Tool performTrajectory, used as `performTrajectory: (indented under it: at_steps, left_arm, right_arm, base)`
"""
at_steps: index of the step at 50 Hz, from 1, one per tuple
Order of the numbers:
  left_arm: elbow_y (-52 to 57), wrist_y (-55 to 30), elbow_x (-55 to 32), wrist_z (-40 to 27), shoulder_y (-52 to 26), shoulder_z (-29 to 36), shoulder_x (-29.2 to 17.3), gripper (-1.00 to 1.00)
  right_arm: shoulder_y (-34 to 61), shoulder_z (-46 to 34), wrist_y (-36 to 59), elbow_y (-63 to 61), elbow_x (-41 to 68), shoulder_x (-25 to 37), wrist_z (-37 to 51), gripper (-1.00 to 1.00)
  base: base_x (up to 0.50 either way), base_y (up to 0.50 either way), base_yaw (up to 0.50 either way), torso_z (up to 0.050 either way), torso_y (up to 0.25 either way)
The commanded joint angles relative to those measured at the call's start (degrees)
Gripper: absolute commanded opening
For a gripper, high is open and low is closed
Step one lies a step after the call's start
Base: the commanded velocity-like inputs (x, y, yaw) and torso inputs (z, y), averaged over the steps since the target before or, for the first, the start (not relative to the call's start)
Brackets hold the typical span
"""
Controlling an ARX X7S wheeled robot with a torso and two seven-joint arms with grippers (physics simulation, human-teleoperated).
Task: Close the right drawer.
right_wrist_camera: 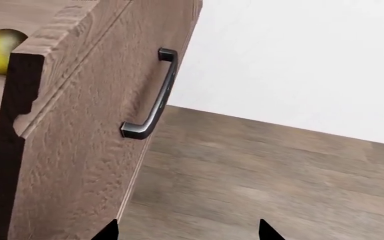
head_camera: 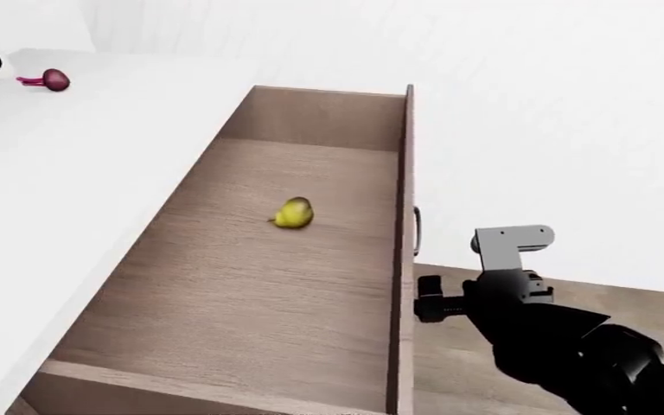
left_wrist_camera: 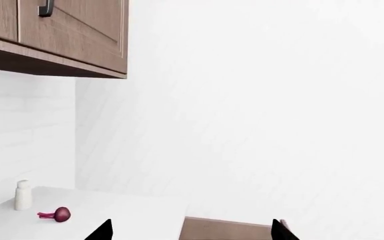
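the right drawer (head_camera: 252, 294) stands pulled well out from under the white counter (head_camera: 67, 173), its wood-grain floor open to the head view with a small yellow pear-like fruit (head_camera: 293, 213) lying near the middle of it, so by the look of things the closing has not truly begun and almost all of the travel is left. the panelled front (right_wrist_camera: 78, 130) faces the right arm, and its dark bar handle (right_wrist_camera: 153, 97) shows clearly in the right wrist view, untouched. the right gripper (right_wrist_camera: 186, 231) sits just beside that front, a little off it, with only its two dark fingertips (right_wrist_camera: 106, 231) showing at the edge of the wrist picture; they stand well apart with nothing between them, so the claw reads as wide and empty. in the head view the black arm ends close to the front panel near the handle, but i cannot tell whether it touches the wood. the left gripper (left_wrist_camera: 190, 231) is away from the drawer, facing the wall over the counter where a red onion (left_wrist_camera: 60, 214) and a small white bottle (left_wrist_camera: 22, 195) rest below an upper cabinet (left_wrist_camera: 58, 35); its tips too are spread wide and hold nothing. what remains, as i judge it, is to bring the right claw against the front and push the drawer home.
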Motion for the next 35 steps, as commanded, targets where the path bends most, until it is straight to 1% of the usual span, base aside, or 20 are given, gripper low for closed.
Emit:
performTrajectory:
  at_steps: [1, 24, 35]
  left_arm:
    - [0.0, 0.3, 0.0, 0.2, 0.0, 0.0, -0.2, 1.0]
    - [-0.2, 0.7, -0.5, 0.4, -0.7, 0.3, -0.5, 1.0]
    - [-0.2, 1.1, -1.0, 0.4, -1.1, 0.3, -0.7, 1.0]
  right_arm:
    - [0.9, 0.8, -0.6, -0.5, 0.9, -4.0, -0.1, 1.0]
    - [2.3, -0.6, 1.0, 3.4, -0.5, -11.9, -0.7, 1.0]
    - [2.6, -0.9, 1.3, 4.8, -0.6, -14.5, -1.2, 1.0]
  base:
    - [0.0, 0.0, 0.0, 0.0, 0.0]
    - [0.0, 0.0, 0.0, 0.0, 0.001]
    - [0.0, 0.0, 0.0, 0.0, 0.001]
